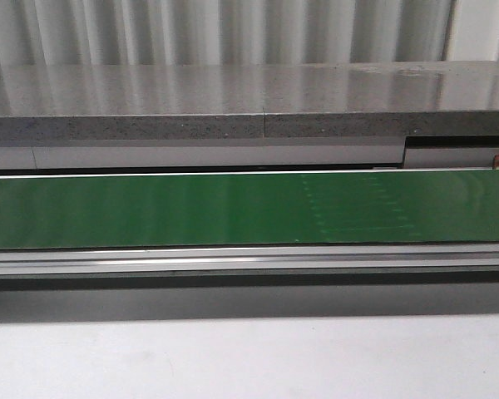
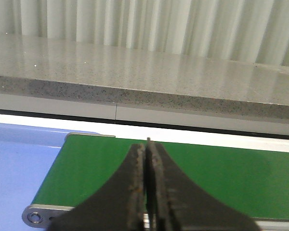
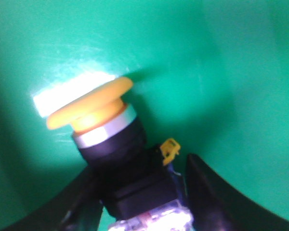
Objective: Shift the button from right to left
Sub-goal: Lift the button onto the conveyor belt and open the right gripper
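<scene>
The button (image 3: 101, 120) fills the right wrist view: a yellow-orange mushroom cap, a silver ring, a black collar and a blue-and-clear block. It is tilted, with its cap towards the green belt (image 3: 221, 72). My right gripper (image 3: 139, 168) is closing on the button's block, a black finger (image 3: 216, 197) on each side. My left gripper (image 2: 148, 144) is shut and empty, above the left end of the belt (image 2: 221, 173). In the front view the belt (image 1: 150, 208) is bare and shows neither gripper nor the button.
A grey stone ledge (image 1: 233, 100) runs behind the belt, with a corrugated wall above it. An aluminium rail (image 1: 233, 262) borders the belt's near side, then a white tabletop (image 1: 233, 357). A blue surface (image 2: 19, 159) lies beyond the belt's end roller (image 2: 34, 217).
</scene>
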`<state>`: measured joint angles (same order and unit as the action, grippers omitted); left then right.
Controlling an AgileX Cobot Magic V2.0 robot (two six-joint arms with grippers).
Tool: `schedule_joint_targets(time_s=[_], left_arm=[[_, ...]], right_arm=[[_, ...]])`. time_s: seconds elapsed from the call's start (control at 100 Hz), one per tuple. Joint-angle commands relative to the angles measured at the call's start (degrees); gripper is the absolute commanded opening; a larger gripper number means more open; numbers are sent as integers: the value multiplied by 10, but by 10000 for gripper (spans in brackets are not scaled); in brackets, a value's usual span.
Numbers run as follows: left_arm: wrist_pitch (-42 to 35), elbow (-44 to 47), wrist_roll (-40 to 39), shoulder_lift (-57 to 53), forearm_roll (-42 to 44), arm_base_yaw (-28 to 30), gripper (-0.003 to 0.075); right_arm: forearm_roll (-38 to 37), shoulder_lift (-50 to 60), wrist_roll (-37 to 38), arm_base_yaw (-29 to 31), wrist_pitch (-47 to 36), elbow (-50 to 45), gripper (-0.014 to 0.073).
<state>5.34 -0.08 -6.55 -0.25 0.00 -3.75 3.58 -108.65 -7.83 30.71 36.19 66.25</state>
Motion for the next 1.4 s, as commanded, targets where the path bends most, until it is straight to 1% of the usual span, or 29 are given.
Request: schedule_joint_targets(time_s=[0.0, 0.2, 0.38, 0.58, 0.78, 0.96, 1.01, 1.06, 1.23, 1.28, 1.33, 1.39], left_arm=[[-45, 13, -3, -20, -3, 1, -20], [-45, 13, -3, -20, -3, 1, -20], [-45, 13, -3, -20, -3, 1, -20], [-45, 13, -3, -20, -3, 1, -20], [-45, 13, -3, -20, -3, 1, -20], [-45, 13, -3, -20, -3, 1, -20], [-45, 13, -3, -20, -3, 1, -20], [-45, 13, -3, -20, -3, 1, -20], [-45, 13, -3, -20, -3, 1, -20], [-45, 13, -3, -20, -3, 1, -20], [-45, 13, -3, -20, -3, 1, -20], [-45, 13, -3, -20, -3, 1, -20]], right_arm=[[-1, 25, -6, 3, -9, 19, 305], [20, 31, -6, 3, 36, 43, 305], [34, 79, -6, -7, 59, 45, 305], [34, 135, -6, -66, 87, 45, 305], [34, 145, -3, -129, 113, 42, 305], [34, 145, -1, -151, 115, 27, 309], [35, 145, 0, -151, 118, 27, 328], [35, 145, 0, -151, 120, 27, 363], [37, 145, 0, -151, 121, 27, 580], [41, 145, 0, -151, 121, 27, 627], [45, 145, -1, -152, 116, 27, 656], [47, 145, -4, -154, 109, 27, 655]])
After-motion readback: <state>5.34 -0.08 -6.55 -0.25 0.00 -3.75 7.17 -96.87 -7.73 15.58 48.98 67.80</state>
